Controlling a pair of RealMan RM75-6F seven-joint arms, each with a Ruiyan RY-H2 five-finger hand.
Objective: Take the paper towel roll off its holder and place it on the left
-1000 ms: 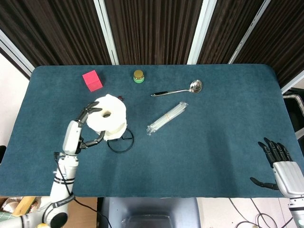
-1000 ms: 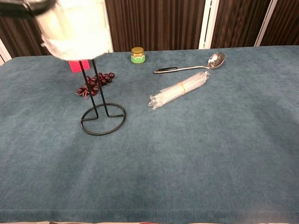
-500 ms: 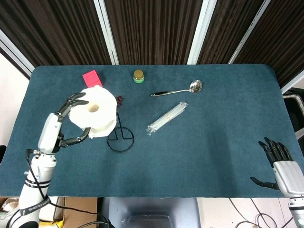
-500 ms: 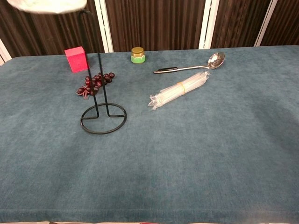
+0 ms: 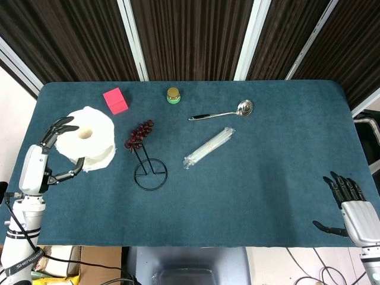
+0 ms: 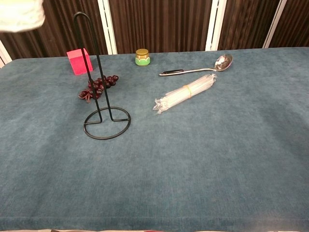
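Now the paper towel roll (image 5: 91, 139) is fully clear of the holder (image 5: 148, 169), having been carried leftward over the last second; the wire post stands bare, upright on the surface (image 5: 255, 196). The lift-off step is judged complete; only lowering and release on the left remain. The left hand (image 5: 52, 155) grips the roll from its outer side, fingers curled round top and bottom, with the roll apparently held above the surface near the left edge. Further right, the grapes (image 5: 138, 134) lie beside the holder. The right hand (image 5: 350, 208) rests at the far right edge, fingers spread, holding nothing.
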